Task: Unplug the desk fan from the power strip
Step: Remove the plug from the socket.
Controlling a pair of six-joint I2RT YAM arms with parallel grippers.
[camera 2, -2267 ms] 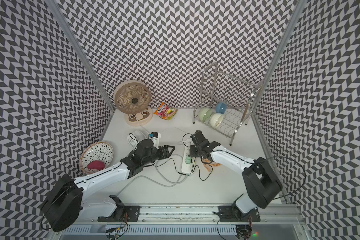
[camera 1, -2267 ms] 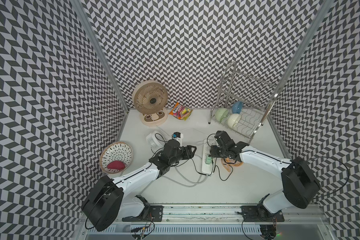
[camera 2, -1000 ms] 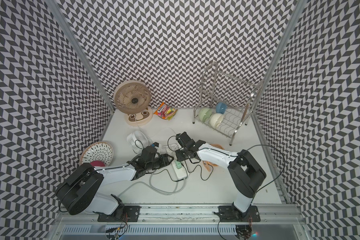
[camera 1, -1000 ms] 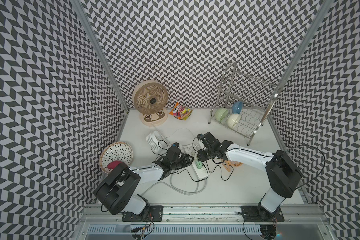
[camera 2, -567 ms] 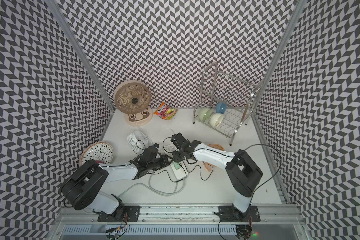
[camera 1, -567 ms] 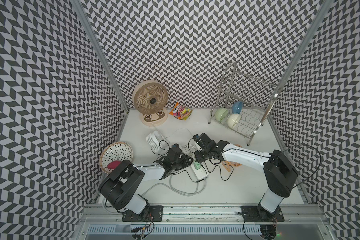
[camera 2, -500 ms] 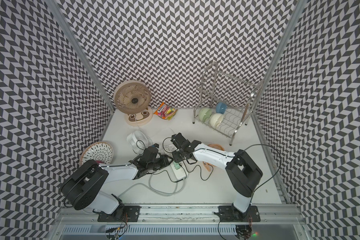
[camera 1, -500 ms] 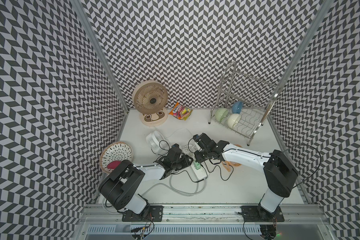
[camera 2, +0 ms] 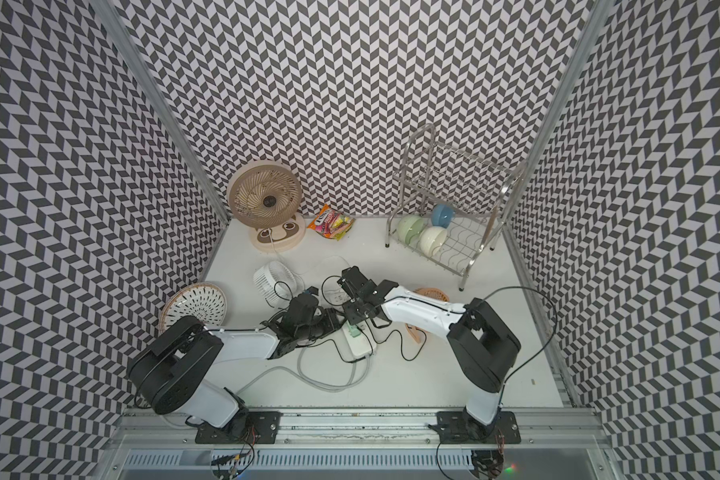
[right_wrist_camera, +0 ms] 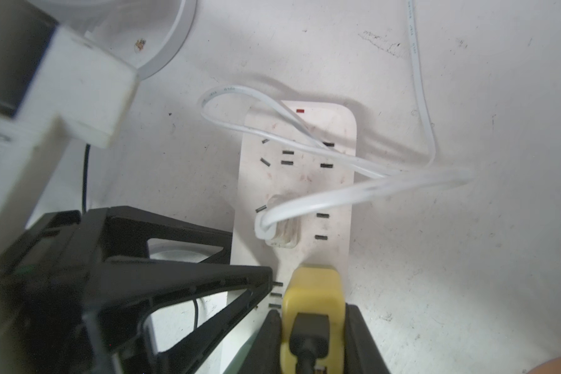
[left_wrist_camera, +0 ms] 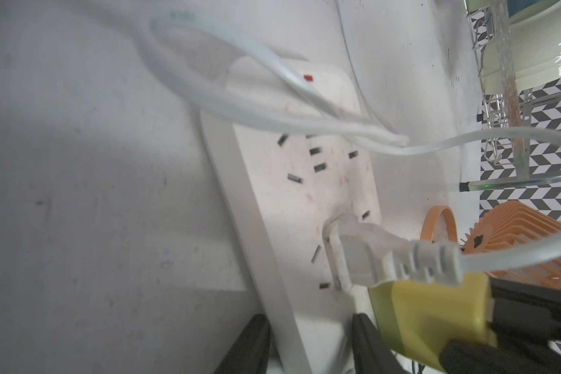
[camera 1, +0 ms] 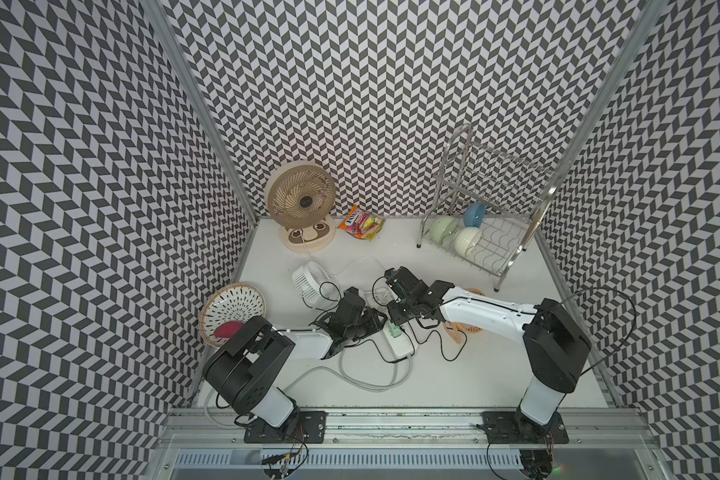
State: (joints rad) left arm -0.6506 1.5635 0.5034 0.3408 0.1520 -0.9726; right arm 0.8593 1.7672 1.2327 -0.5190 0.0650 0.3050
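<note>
**Yellow plug pinched, strip straddled**

Shows the power strip (camera 1: 400, 351) (camera 2: 362, 347) lying flat near the middle of the desk (camera 1: 474, 374), between the two arms, in both top views. Pinches the yellow plug (right_wrist_camera: 311, 288) with the right gripper (right_wrist_camera: 313, 314), one jaw pressed against each side, with a black cable running out of the plug's back. Places that plug partway along the strip's face, away from the end with the red light. Straddles the strip's width with the left gripper (left_wrist_camera: 308, 320), one black finger (left_wrist_camera: 250, 340) at each long edge; cannot tell whether pressed tight or only just beside. Has a white plug (left_wrist_camera: 344, 255) seated in the strip beside the yellow one, with its white cord looping over the strip.
</note>
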